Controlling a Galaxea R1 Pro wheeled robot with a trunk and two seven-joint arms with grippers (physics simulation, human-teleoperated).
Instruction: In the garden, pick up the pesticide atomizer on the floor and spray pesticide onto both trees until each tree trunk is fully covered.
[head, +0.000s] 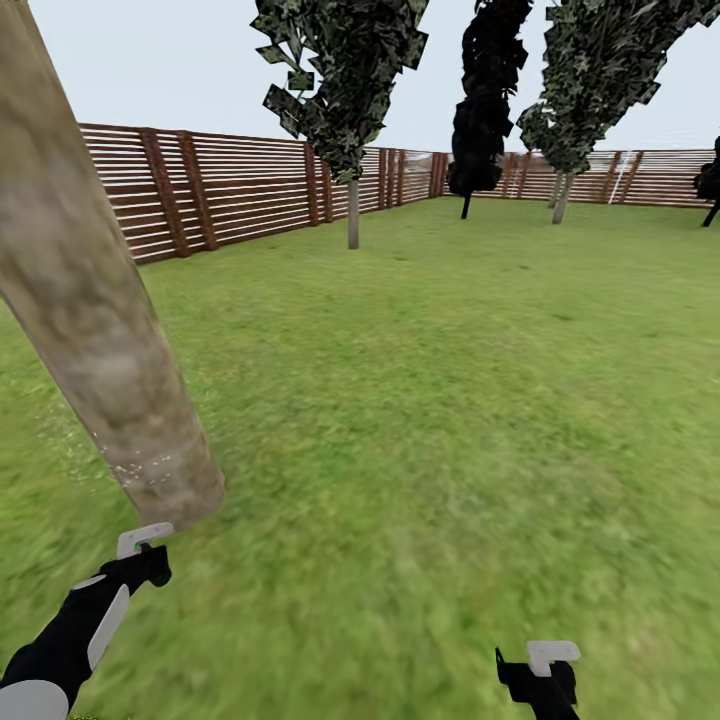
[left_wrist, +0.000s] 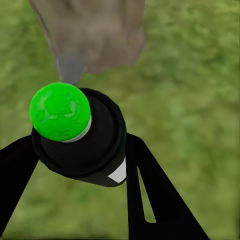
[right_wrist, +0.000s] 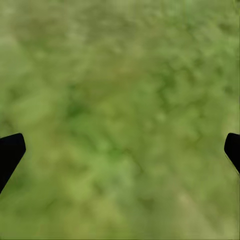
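Note:
A thick tree trunk (head: 100, 330), mottled beige and brown, leans across the left of the head view; its base (left_wrist: 90, 30) lies just ahead of my left gripper. My left gripper (head: 150, 565) (left_wrist: 75, 150) is shut on the pesticide atomizer (left_wrist: 85, 145), a black cylinder with a round green top. A grey plume (left_wrist: 70, 67) reaches from the atomizer to the trunk's foot. Pale specks (head: 135, 465) dot the lower trunk. My right gripper (head: 540, 675) (right_wrist: 120, 150) hangs open over bare grass, with nothing between its fingers.
A brown slatted fence (head: 230, 190) runs along the left and back of the lawn. Thin-stemmed trees (head: 353, 210) (head: 560, 195) and a black conifer (head: 480, 120) stand far off by the fence. Grass (head: 450, 420) stretches ahead and to the right.

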